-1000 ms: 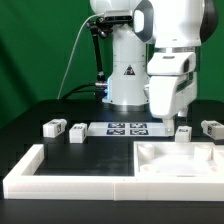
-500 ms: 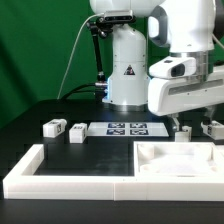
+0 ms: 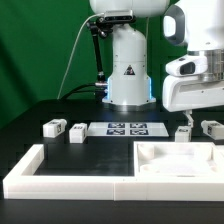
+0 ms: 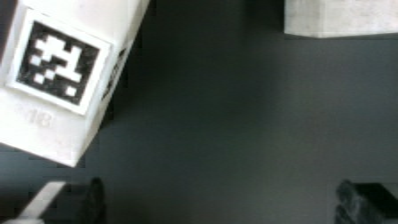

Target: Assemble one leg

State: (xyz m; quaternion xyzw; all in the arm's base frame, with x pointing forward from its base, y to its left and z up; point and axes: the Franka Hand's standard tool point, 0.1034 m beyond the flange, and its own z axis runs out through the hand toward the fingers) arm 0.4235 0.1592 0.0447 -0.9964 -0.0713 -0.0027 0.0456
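Four small white legs with tags lie on the black table: two at the exterior view's left point(image 3: 54, 127) point(image 3: 76, 132) and two at its right point(image 3: 183, 132) point(image 3: 212, 129). My gripper point(image 3: 197, 116) hovers above the table between the two right legs. In the wrist view it point(image 4: 222, 205) is open and empty, with dark fingertips point(image 4: 80, 200) wide apart over bare table. One tagged leg point(image 4: 63, 70) lies to one side ahead of the fingers, and the corner of another white part point(image 4: 347, 15) shows on the other side.
The marker board point(image 3: 127, 128) lies in the middle in front of the robot base. The large white square tray-like part point(image 3: 178, 158) sits at the front right. The long white L-shaped rail point(image 3: 60, 178) runs along the front and left.
The gripper has moved toward the exterior view's right, from the right end of the marker board to between the two right legs. The parts have not moved.
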